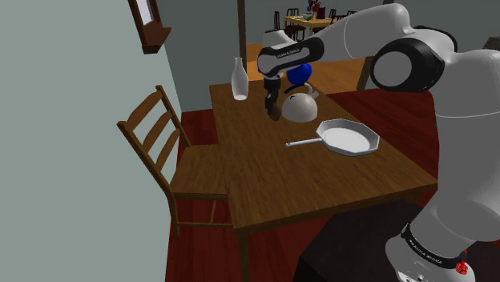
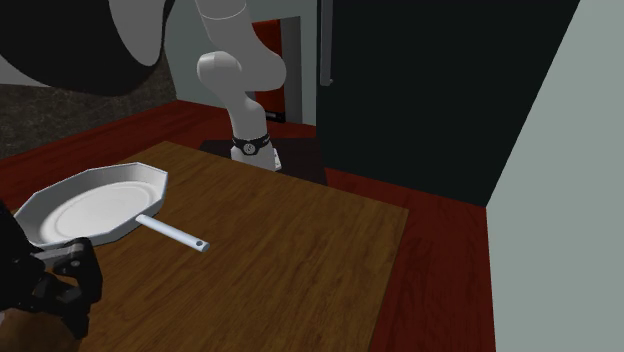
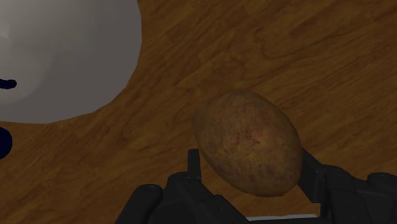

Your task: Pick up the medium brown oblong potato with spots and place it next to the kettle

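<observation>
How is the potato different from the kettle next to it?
The potato is brown and spotty; the kettle is plain pale grey with a blue handle. The potato is much smaller than the kettle. The potato is clasped in the hand; the kettle stands on the table by itself. Both are rounded, and they are close together.

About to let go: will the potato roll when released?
Probably: the potato is a rounded oval and the table looks smooth. It seems stiff, so the end effector likely won't squash it. The kettle alongside might stop a roll.
</observation>
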### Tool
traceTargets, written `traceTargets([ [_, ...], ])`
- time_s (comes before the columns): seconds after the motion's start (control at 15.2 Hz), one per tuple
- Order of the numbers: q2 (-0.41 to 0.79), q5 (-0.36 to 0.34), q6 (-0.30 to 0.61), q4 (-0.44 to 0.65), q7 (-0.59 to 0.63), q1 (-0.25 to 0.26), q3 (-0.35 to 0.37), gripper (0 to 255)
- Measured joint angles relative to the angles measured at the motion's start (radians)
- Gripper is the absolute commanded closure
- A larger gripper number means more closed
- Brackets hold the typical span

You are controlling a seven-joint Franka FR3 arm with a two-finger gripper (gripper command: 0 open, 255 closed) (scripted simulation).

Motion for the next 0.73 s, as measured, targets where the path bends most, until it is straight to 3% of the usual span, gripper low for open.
traceTargets([
  [0.73,0.042,0.000,0.119,-0.062,0.005,0.001,0.002,255],
])
